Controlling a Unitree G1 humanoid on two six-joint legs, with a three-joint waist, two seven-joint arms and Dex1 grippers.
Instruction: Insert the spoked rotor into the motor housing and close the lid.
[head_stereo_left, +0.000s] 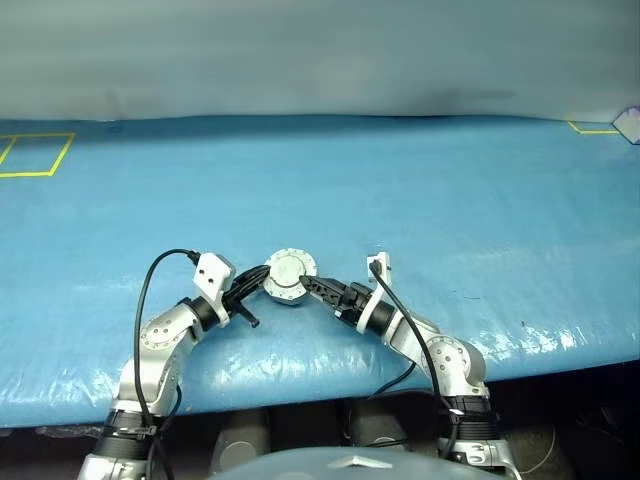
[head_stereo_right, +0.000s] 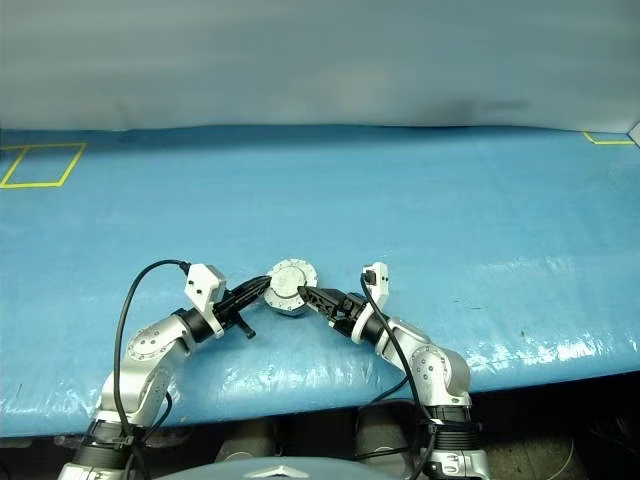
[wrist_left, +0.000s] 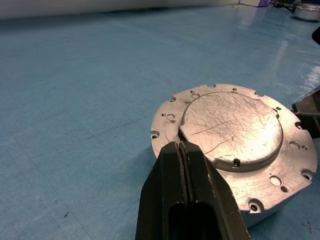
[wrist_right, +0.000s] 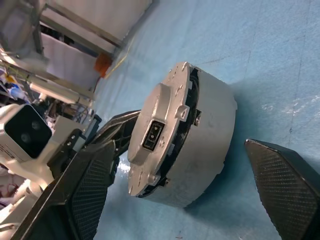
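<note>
With the round grey metal lid (wrist_left: 231, 131) seemingly down on the silver motor housing (wrist_right: 200, 150), the left gripper (wrist_left: 181, 148), fingers shut and empty, rested on it while the right gripper (wrist_right: 186, 192) straddled it wide, leaving only a final press.

Silver jointed arms (head_stereo_left: 165, 340), black cables (head_stereo_left: 145, 300) looping, white wrist camera blocks (head_stereo_left: 213, 273), black textured fingers (wrist_right: 280, 185)

Blue table (head_stereo_left: 400, 200) with yellow tape squares (head_stereo_left: 35, 155)

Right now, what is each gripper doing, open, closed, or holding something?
Left gripper: closed, tips on the lid, holding nothing.
Right gripper: open around the motor housing.
</note>
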